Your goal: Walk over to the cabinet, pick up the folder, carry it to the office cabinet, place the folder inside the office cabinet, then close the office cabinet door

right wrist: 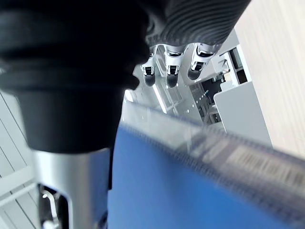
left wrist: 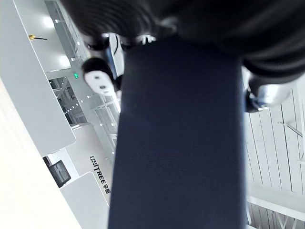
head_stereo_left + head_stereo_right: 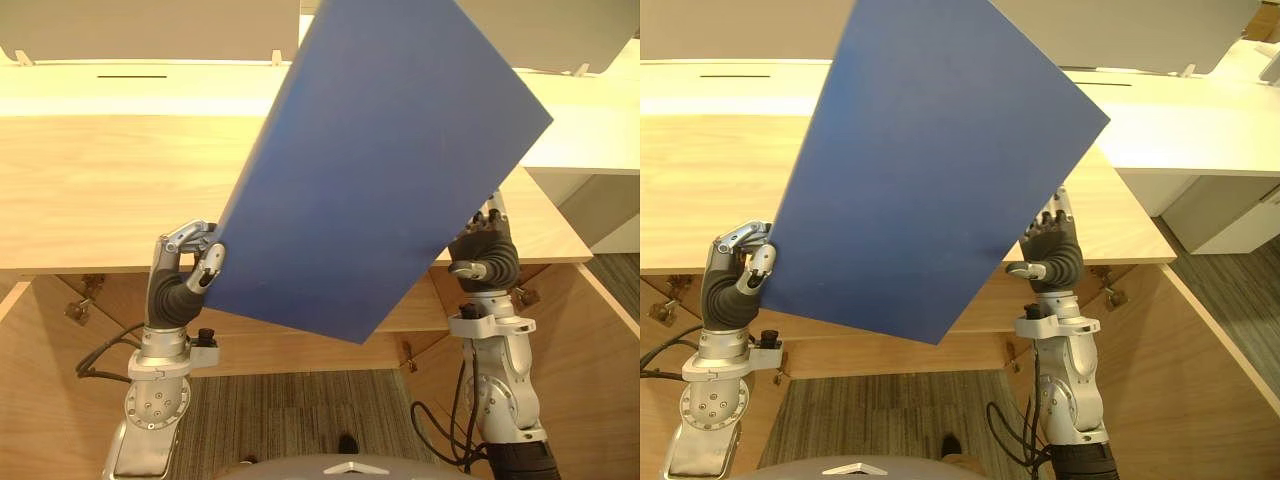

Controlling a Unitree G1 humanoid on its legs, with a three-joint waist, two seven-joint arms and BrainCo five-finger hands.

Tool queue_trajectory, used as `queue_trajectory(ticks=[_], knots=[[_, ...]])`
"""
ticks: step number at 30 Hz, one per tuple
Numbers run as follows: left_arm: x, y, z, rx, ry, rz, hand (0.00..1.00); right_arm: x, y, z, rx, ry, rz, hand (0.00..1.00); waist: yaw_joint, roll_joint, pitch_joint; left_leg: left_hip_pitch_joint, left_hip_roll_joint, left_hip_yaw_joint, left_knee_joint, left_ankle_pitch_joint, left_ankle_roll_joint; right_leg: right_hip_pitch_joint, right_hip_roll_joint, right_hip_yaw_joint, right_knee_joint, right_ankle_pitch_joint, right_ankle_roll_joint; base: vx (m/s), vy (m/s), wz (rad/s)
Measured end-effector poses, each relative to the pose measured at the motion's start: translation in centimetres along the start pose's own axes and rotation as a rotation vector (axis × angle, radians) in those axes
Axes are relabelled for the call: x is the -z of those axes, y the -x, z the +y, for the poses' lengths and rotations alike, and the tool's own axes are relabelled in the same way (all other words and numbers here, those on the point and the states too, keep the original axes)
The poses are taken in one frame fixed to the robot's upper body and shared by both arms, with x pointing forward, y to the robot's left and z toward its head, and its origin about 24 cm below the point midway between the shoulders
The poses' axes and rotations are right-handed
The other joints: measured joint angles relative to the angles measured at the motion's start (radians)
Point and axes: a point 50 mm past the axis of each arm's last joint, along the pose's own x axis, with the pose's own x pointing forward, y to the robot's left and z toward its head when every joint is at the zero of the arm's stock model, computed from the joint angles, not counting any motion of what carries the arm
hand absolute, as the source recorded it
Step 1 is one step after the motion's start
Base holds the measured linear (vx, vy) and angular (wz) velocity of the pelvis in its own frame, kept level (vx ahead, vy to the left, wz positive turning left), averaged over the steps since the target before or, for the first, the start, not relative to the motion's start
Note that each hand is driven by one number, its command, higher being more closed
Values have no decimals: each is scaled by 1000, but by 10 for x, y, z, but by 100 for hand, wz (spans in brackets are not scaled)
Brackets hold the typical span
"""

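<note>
Blue folder (image 3: 380,170) held tilted between both hands above the wooden cabinet top (image 3: 100,190).
Eye views: left hand (image 3: 185,270) pinches the folder's lower left edge with curled fingers and thumb; right hand (image 3: 487,255) braces its lower right edge. Right wrist view: straight fingers (image 1: 167,67) extend beyond the folder.

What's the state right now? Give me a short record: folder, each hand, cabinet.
folder: blue folder is in the air, tilted, held between both hands
left hand: left hand has its fingers and thumb pinching the folder's lower left edge
right hand: right hand is at the folder's right edge, partly behind it; grip unclear
cabinet: wooden cabinet top lies past the folder; side door panel looks swung open
placed: not yet
</note>
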Motion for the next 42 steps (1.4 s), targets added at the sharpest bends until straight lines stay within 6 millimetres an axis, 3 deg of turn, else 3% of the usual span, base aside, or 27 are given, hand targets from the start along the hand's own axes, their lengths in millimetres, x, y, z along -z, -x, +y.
queue_trajectory(ticks=[11,12,22,32,33,42], knots=[[-1,0,-4,8,1,-11,100,15,2,16,-128,-54,132,0,1,0,0,0,4,16,6,-6,0,-5,4,16,0,0,0,-34,-30,-5],[-2,0,-5,7,3,-11,100,17,3,17,-143,-56,143,100,2,1,0,0,4,16,6,-6,0,-5,4,16,-1,0,0,-33,-34,0],[-2,-1,-3,11,-6,-24,100,29,-1,27,-215,-80,216,100,1,2,-1,-15,4,16,16,-6,0,-13,4,15,-6,8,-2,-36,-33,0],[-2,1,-8,11,29,-18,100,32,-9,36,-129,-153,135,100,3,9,-7,-17,3,14,22,-3,1,-11,2,14,-6,14,-3,-39,-23,0],[-2,1,-8,3,31,-16,0,32,-10,37,-123,-157,121,100,3,11,-7,-17,3,12,22,-2,0,-11,2,14,-6,14,-3,0,0,0],[-2,1,-7,-101,139,20,0,33,-12,43,-91,-165,72,100,3,21,-19,-15,4,-15,19,8,0,4,2,-14,-6,14,-3,-22,-22,9]])
